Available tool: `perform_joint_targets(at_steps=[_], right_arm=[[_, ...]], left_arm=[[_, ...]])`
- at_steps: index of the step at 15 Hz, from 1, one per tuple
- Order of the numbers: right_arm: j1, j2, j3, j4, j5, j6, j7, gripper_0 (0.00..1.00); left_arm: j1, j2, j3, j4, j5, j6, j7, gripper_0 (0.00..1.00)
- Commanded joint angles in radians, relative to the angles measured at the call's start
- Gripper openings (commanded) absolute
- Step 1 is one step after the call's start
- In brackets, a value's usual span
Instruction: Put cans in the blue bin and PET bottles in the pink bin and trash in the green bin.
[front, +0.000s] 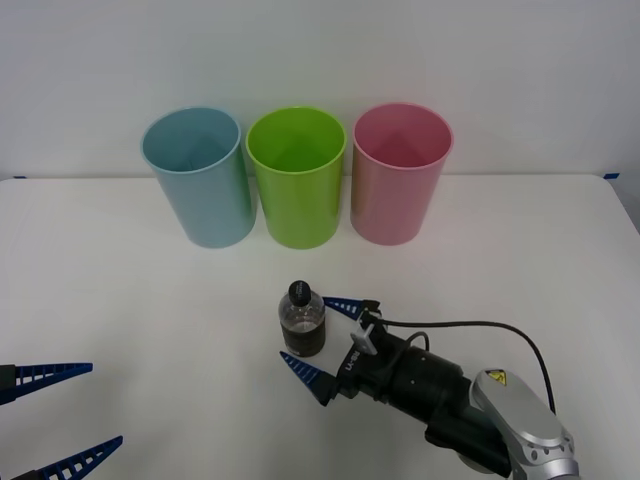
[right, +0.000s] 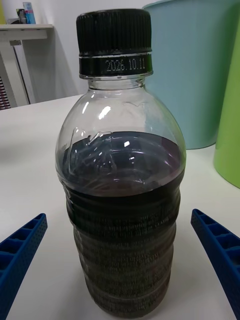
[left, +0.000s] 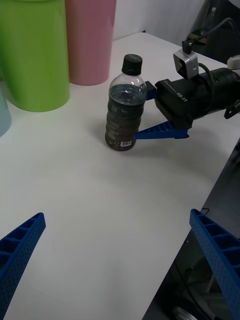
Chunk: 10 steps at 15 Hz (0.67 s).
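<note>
The PET bottle (front: 302, 320) stands upright on the white table, clear with a black cap and dark liquid in its lower half. My right gripper (front: 306, 331) is open around it, one blue finger on each side with a gap to the bottle (right: 120, 175). The left wrist view shows the same bottle (left: 125, 110) between those fingers (left: 160, 132). Behind it stand the blue bin (front: 200, 180), the green bin (front: 297, 185) and the pink bin (front: 400, 180) in a row. My left gripper (front: 105, 404) hangs open at the near left. Cans and trash are out of view.
A black cable (front: 480, 325) loops over the right arm. The table's edge (left: 220, 160) runs close behind the right wrist. White table surface (front: 130, 310) stretches between the left gripper and the bins.
</note>
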Motion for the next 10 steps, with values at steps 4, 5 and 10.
perform_joint_targets(at_steps=[4, 5, 10], right_arm=[[-0.005, 0.015, 0.001, 0.039, -0.029, 0.000, 0.027, 1.00], [-0.005, 0.020, 0.001, 0.039, -0.030, 0.000, 0.029, 1.00], [-0.017, 0.024, 0.001, 0.039, -0.046, 0.000, 0.035, 1.00]], left_arm=[[0.000, 0.000, 0.000, 0.000, 0.000, 0.000, 0.000, 1.00], [0.000, 0.000, 0.000, 0.000, 0.000, 0.000, 0.000, 1.00], [0.000, 0.000, 0.000, 0.000, 0.000, 0.000, 0.000, 1.00]])
